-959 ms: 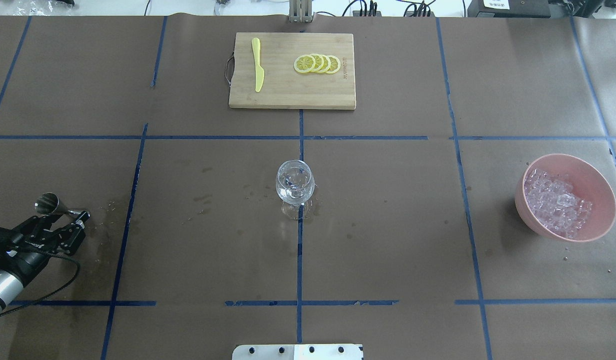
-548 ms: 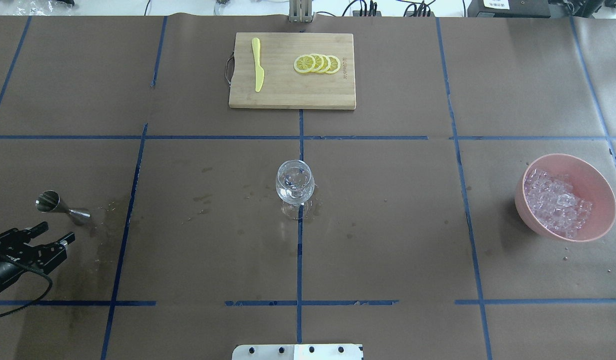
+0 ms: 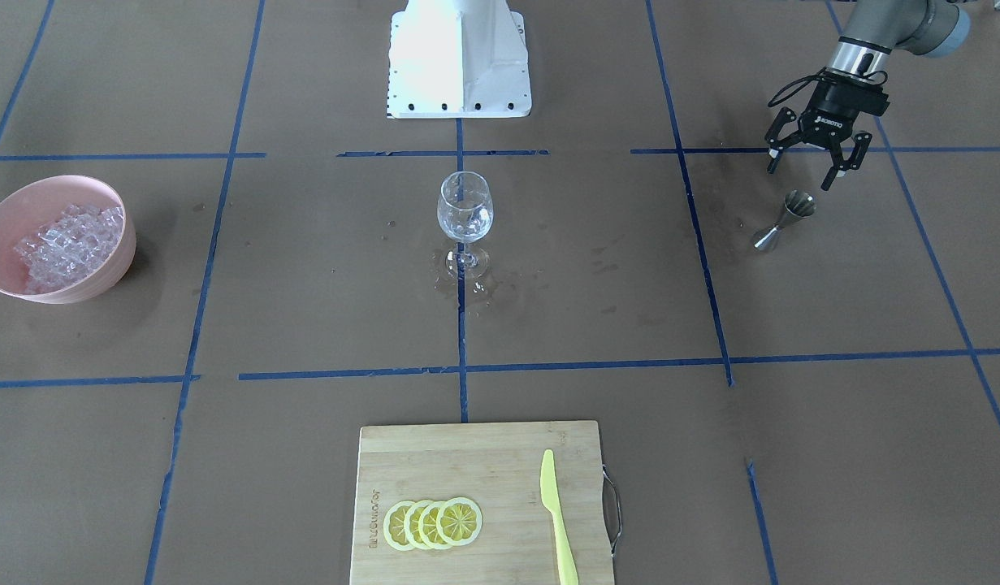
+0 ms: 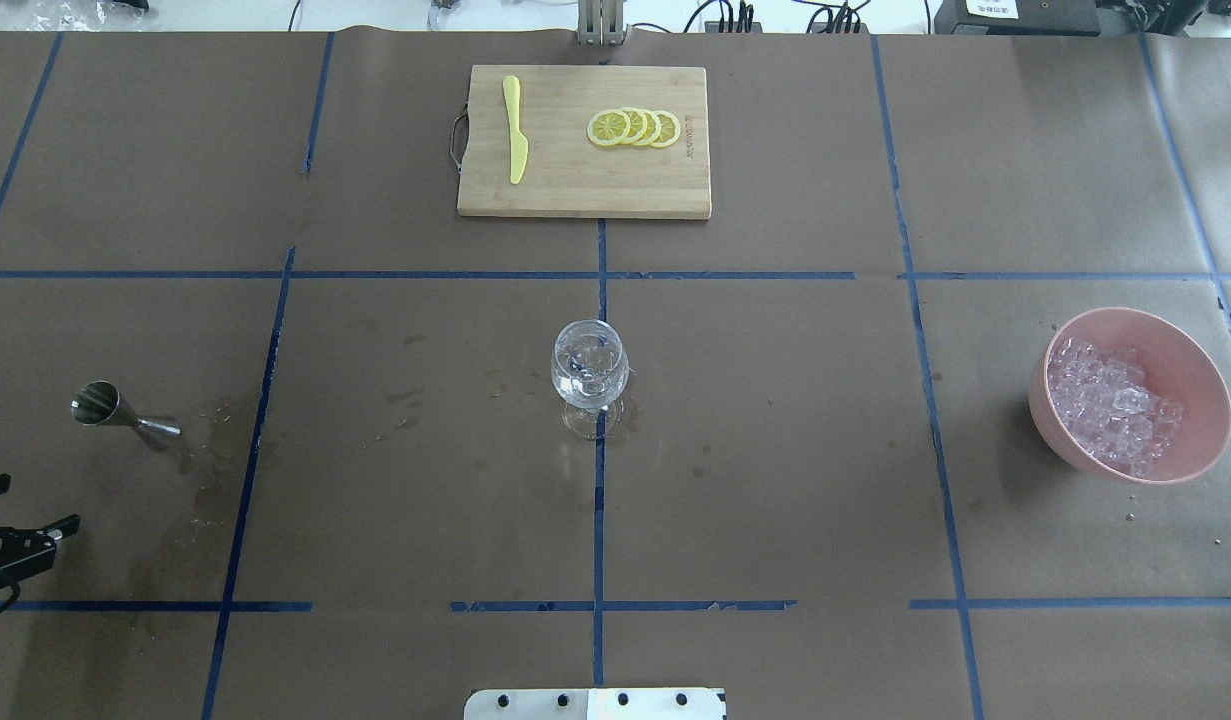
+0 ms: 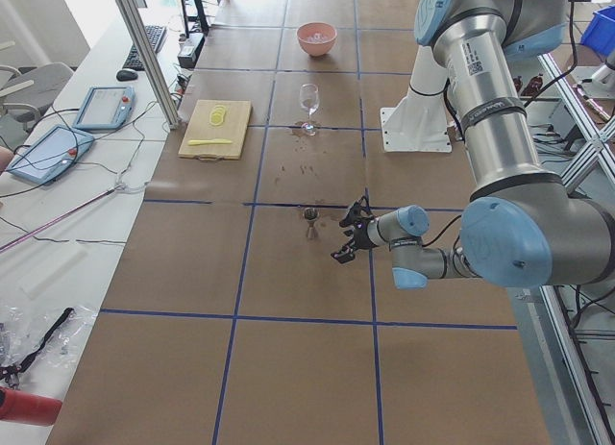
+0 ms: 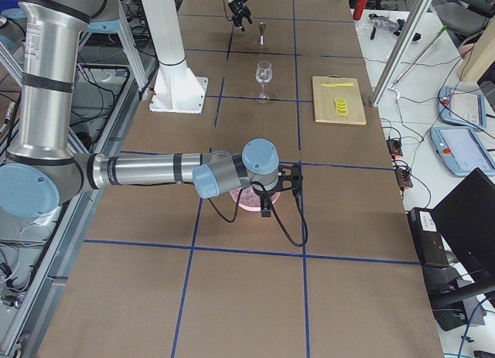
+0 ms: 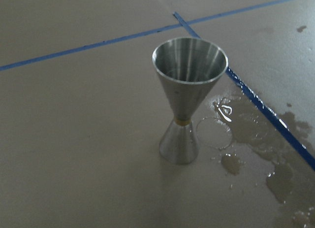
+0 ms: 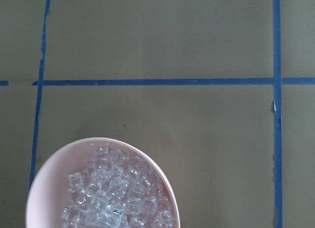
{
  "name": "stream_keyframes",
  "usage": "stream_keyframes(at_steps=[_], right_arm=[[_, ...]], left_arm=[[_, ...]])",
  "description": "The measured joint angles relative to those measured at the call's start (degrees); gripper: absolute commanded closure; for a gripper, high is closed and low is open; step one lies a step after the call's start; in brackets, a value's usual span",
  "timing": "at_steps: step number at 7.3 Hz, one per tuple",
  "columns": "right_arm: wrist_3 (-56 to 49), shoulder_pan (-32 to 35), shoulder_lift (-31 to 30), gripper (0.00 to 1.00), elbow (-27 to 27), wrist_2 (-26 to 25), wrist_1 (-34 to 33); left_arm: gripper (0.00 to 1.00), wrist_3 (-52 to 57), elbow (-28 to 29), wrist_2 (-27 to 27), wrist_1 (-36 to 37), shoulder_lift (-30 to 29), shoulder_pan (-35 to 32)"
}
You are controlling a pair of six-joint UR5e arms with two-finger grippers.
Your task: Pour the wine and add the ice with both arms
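A steel jigger (image 4: 125, 415) stands upright on the table at my left, free of any grip; it also shows in the left wrist view (image 7: 189, 100), where its cup looks nearly empty. My left gripper (image 4: 40, 502) is open and empty, a short way to the near side of the jigger (image 3: 784, 219). A clear wine glass (image 4: 589, 375) stands at the table's centre; the wine in it is too faint to make out. The ice (image 4: 1110, 400) lies heaped in a pink bowl (image 4: 1200, 375) at my right. My right gripper (image 6: 282, 189) hovers over that bowl; it is open.
Wet patches (image 7: 256, 159) lie beside the jigger and around the glass's foot (image 3: 465, 276). A wooden cutting board (image 4: 584, 180) with lemon slices (image 4: 633, 128) and a yellow knife (image 4: 516, 130) lies at the far middle. The white robot base (image 3: 459, 57) is on my side of the glass.
My left gripper, which was around the jigger, has let go and drawn back toward the table's near left edge. The jigger stays standing.
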Motion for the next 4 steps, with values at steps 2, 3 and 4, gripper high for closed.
stream_keyframes(at_steps=[2, 3, 4], right_arm=[[16.6, -7.1, -0.4, 0.00, 2.1, -5.2, 8.7], [24.8, -11.3, -0.8, 0.00, 2.4, -8.1, 13.3], [30.5, -15.2, -0.9, 0.00, 2.6, -10.9, 15.6]], left_arm=[[0.00, 11.1, 1.9, -14.6, 0.0, 0.8, -11.7], [0.00, 16.7, 3.5, -20.8, 0.1, 0.6, -18.6], [0.00, 21.3, 4.6, -27.8, 1.7, -0.5, -26.7]])
